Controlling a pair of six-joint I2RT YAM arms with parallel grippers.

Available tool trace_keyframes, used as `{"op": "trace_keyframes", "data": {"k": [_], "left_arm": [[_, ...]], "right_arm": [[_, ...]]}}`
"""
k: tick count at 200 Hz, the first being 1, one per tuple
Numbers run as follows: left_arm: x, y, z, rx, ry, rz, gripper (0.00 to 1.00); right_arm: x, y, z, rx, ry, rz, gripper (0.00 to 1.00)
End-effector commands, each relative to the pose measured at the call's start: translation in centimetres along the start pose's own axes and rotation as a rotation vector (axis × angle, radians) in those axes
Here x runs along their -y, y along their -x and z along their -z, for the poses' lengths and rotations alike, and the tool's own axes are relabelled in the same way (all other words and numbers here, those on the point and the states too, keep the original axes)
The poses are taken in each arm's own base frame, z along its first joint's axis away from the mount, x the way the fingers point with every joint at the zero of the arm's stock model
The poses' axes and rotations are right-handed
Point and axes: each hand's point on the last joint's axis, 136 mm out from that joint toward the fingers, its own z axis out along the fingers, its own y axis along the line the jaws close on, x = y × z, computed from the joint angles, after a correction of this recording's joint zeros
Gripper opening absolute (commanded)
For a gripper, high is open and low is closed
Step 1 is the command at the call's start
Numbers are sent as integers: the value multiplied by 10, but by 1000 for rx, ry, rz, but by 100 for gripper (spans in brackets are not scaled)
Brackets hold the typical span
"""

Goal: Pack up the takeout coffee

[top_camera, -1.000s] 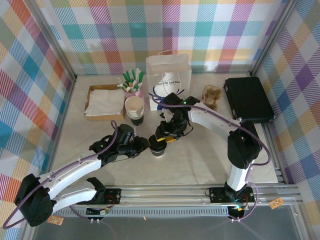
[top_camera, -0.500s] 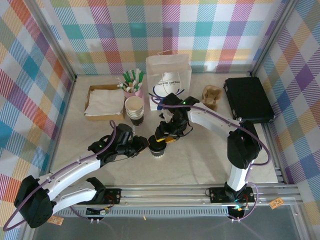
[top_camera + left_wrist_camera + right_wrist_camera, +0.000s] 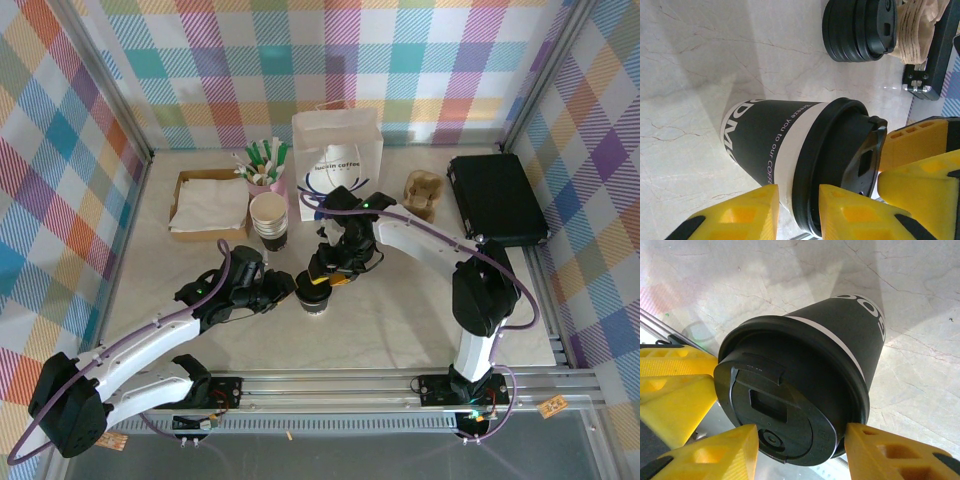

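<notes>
Overhead and wrist views of the bench (image 3: 410, 325). The cup (image 3: 314, 303), capped with a black lid (image 3: 775, 415), stands upright about midway between the left and right edges, nearer the near edge than the far one. The right fingers (image 3: 715, 452) come from the far side and stand part open at the top of the lid, not clamping it. The left fingers (image 3: 732, 220) come from the left; they stand a little apart with nothing between them, tips just beside the cup's upper wall under the lid. Toward the far edge, a white bag (image 3: 338, 160) stands upright behind the cup. A stack of paper cups (image 3: 268, 215) and a napkin box (image 3: 208, 205) lie to its left. A lid stack (image 3: 860, 30), brown carriers (image 3: 424, 190) and a black case (image 3: 495, 197) lie to its right.
</notes>
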Motion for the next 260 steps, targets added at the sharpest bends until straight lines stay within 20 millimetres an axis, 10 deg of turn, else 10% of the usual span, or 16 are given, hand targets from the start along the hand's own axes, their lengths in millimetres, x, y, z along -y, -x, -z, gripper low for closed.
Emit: {"op": "trace_keyframes", "data": {"k": [1, 260], "left_arm": [[5, 0, -1, -11, -30, -19, 27], [-11, -5, -5, -40, 7, -8, 22]], "right_arm": [[-2, -1, -1, -15, -10, -7, 50], [-2, -3, -5, -29, -27, -2, 50]]}}
